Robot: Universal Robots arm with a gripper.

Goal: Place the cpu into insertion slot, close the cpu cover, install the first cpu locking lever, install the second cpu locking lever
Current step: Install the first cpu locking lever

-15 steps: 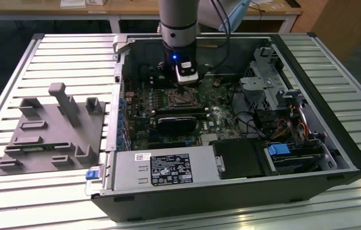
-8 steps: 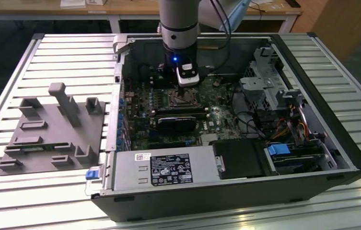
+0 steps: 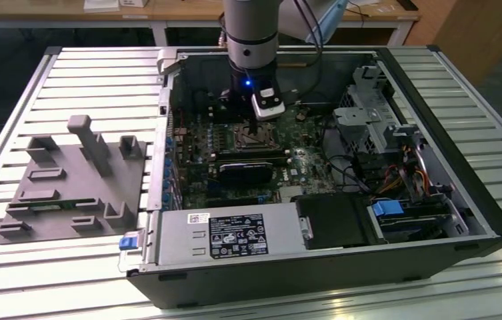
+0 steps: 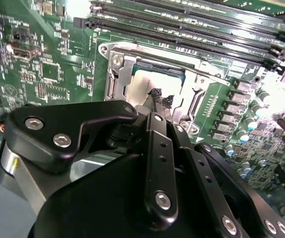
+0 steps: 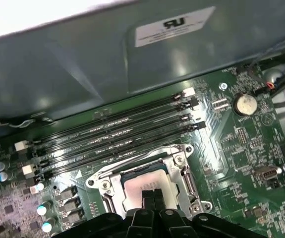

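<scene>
The cpu (image 4: 143, 82) (image 5: 132, 193), a pale silvery square, lies in the insertion slot (image 3: 253, 138) on the green board inside the open computer case. The cpu cover (image 4: 118, 74) (image 5: 147, 167), a silvery frame, lies around it, and the chip shows through its window. A thin wire lever (image 4: 197, 72) runs along one side of the frame; I cannot tell whether it is latched. My gripper (image 3: 256, 125) (image 4: 157, 97) (image 5: 152, 194) points straight down at the chip's top. Its dark fingertips are pressed together, shut with nothing between them.
Long black memory slots (image 5: 117, 134) (image 4: 182, 25) run beside the socket. A black heatsink block (image 3: 246, 170), a grey power supply (image 3: 224, 233) and a drive cage (image 3: 375, 120) crowd the case. A grey fixture (image 3: 73, 180) sits on the slatted table at the exterior view's left.
</scene>
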